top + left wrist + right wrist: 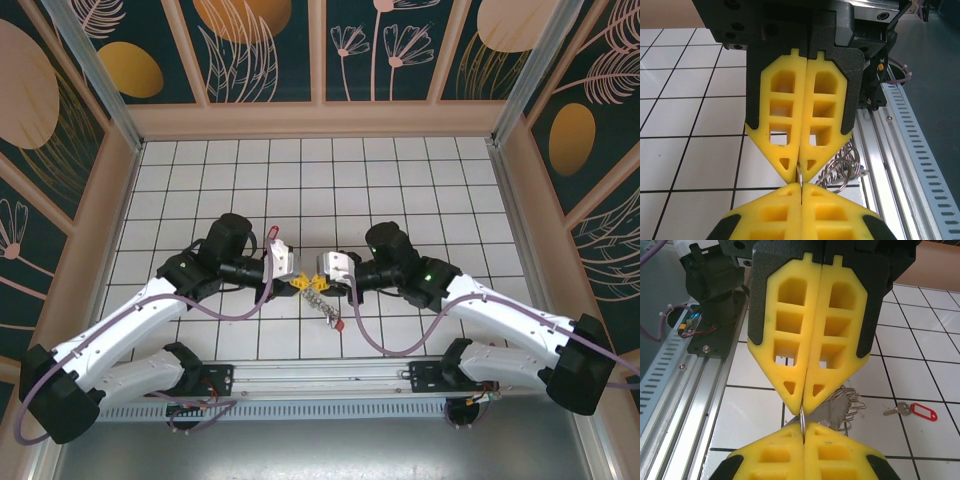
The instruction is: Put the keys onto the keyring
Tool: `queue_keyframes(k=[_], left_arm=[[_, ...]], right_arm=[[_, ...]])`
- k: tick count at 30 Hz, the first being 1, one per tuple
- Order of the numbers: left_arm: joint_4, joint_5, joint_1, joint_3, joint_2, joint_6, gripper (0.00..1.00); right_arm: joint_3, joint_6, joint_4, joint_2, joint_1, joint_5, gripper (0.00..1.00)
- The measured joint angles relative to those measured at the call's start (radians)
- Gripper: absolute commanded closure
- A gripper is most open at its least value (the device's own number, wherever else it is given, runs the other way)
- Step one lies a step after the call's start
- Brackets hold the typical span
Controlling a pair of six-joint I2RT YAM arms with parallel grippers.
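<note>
Tiled table, near edge: left gripper (800, 172) and right gripper (803, 407) both clench the keyring (840, 409); probably light, stiff, slippery; pinch its thin rim.

The left gripper (297, 284) and right gripper (312, 281) meet tip to tip at mid-table, both pinched on the keyring (320, 295), so there is no gap between them. The left arm (130, 325) and right arm (500, 310) bar the near half, with the rail (320, 376) behind them. A red key (912, 410) lies on the tiles just beyond the keyring. The far tiles (300, 170) lie open up to the walls (320, 118).
</note>
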Motion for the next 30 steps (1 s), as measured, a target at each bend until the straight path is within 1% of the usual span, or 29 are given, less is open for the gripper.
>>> queue_keyframes(k=[1, 2, 3, 4, 5, 7, 11, 13, 15, 19, 23, 26, 30], left_arm=[[0.000, -0.001, 0.000, 0.000, -0.002, -0.001, 0.96], [0.002, -0.004, 0.000, 0.000, -0.007, -0.006, 0.83], [0.010, -0.006, 0.000, -0.003, -0.017, -0.012, 0.77], [0.024, -0.005, 0.000, -0.010, -0.030, -0.021, 0.75], [0.045, -0.004, 0.000, -0.023, -0.056, -0.039, 0.74], [0.090, -0.003, 0.000, -0.058, -0.114, -0.066, 0.79], [0.184, 0.000, 0.000, -0.150, -0.231, -0.130, 0.77], [0.208, 0.000, 0.000, -0.174, -0.250, -0.153, 0.76], [0.226, 0.000, 0.000, -0.177, -0.240, -0.173, 0.75], [0.253, 0.013, 0.000, -0.176, -0.171, -0.193, 0.72], [0.252, 0.014, 0.000, -0.174, -0.095, -0.198, 0.64], [0.260, 0.010, 0.000, -0.174, -0.084, -0.206, 0.58], [0.331, 0.006, 0.000, -0.179, -0.105, -0.242, 0.57]], right_arm=[[0.000, 0.000, 0.002, 0.000, 0.000, 0.000, 1.00], [0.000, 0.005, 0.008, -0.002, 0.000, 0.000, 1.00], [-0.004, 0.015, 0.024, -0.005, -0.001, -0.003, 1.00], [-0.014, 0.027, 0.048, -0.013, -0.001, -0.003, 1.00], [-0.031, 0.042, 0.078, -0.025, -0.002, -0.003, 1.00], [-0.080, 0.082, 0.148, -0.058, -0.006, -0.004, 1.00], [-0.202, 0.196, 0.351, -0.117, -0.013, -0.011, 1.00], [-0.254, 0.253, 0.450, -0.131, -0.013, -0.013, 1.00], [-0.290, 0.298, 0.536, -0.132, -0.014, -0.019, 1.00], [-0.308, 0.347, 0.623, -0.132, -0.014, -0.027, 1.00], [-0.308, 0.371, 0.676, -0.133, -0.014, -0.031, 1.00], [-0.308, 0.388, 0.688, -0.133, -0.014, -0.032, 1.00], [-0.317, 0.414, 0.727, -0.133, -0.005, -0.028, 1.00]])
